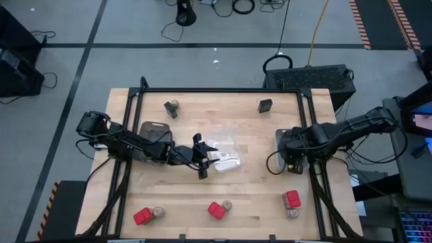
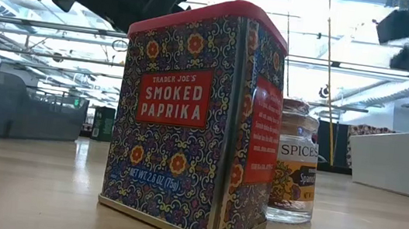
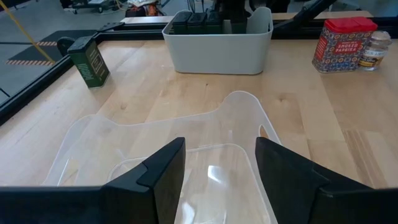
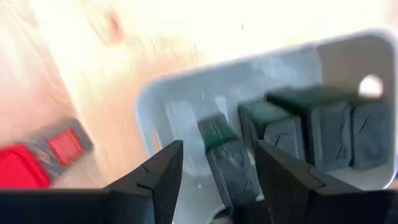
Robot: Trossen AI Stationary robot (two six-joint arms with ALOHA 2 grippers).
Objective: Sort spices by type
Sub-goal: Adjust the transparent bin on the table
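Observation:
Three bright red boxes stand along the near edge, each with a small round jar beside it. A black box and a black box with a jar stand near the far edge. My left gripper hovers open over a clear tray at the table's middle. My right gripper is open above the grey tray on the right, which holds several black boxes. One tilted black box stands below its fingers.
In the low view the middle red box and its jar fill the foreground, with the grey tray behind on the right. A dark tray lies under my left arm. Bare wood lies between the clear tray and the near row.

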